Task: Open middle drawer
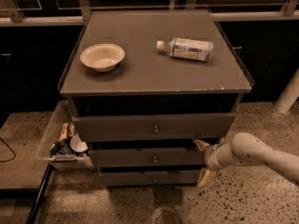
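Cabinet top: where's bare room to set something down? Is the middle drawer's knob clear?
Bare: the front strip of the cabinet top, nearer than the bowl and bottle, plus the gap between them. Nothing stands before the middle drawer or its knob; the gripper, open, sits at that drawer's right end. Crowded: the bin at left.

- Three grey wooden drawer fronts (121, 127); the middle drawer (126, 157) ends between the fingers
- One round cream bowl (102, 56)
- One clear plastic bottle (187, 49)
- One clear plastic bin (50, 133)
- One pale gripper (203, 160), fingers spread
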Controlling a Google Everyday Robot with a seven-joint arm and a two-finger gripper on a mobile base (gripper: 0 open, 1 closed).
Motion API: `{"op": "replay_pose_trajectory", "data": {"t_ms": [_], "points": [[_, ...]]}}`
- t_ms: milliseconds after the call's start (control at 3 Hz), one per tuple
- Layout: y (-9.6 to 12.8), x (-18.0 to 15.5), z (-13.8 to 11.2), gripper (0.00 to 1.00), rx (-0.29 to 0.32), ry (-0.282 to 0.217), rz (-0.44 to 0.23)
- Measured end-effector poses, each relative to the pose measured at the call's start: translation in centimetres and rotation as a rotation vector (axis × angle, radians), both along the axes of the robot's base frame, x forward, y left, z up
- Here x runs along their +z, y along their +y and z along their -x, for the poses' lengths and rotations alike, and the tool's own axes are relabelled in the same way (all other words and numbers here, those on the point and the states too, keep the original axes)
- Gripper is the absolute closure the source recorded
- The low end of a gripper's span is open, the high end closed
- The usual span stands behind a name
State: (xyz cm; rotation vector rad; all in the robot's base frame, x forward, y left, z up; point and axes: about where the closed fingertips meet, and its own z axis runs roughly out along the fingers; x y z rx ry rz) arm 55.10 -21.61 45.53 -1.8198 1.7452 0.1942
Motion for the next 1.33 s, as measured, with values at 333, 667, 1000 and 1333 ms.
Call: {"op": "replay_pose_trajectory", "data": {"t_ms": [333, 667, 1000, 1333], "points": [[0.0, 0.0, 0.0, 0.00, 0.000, 0.000, 0.000], [0.9, -1.5, -0.2, 0.00, 0.017, 0.026, -0.019], [2.1, -3.8, -0.9, 0.00, 0.034, 0.062, -0.034], [4.4, -6.3, -3.7, 0.00, 0.068, 0.053, -0.066]]}}
